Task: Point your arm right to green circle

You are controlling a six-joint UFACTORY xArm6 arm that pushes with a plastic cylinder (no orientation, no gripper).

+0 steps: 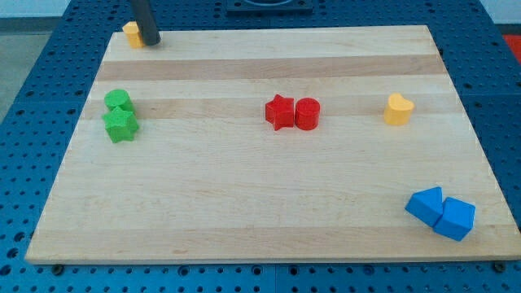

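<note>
The green circle (pixel 117 100) lies near the board's left edge, touching a green star (pixel 121 125) just below it. My tip (pixel 151 41) is at the view's top left, at the board's top edge, touching or just right of a small yellow block (pixel 132 33). The tip is well above the green circle and slightly to its right.
A red star (pixel 279 112) and red circle (pixel 308 114) sit together at the centre. A yellow heart (pixel 398 109) lies at the right. Two blue blocks (pixel 441 213) sit together at the bottom right. The wooden board (pixel 260 228) rests on a blue pegboard table.
</note>
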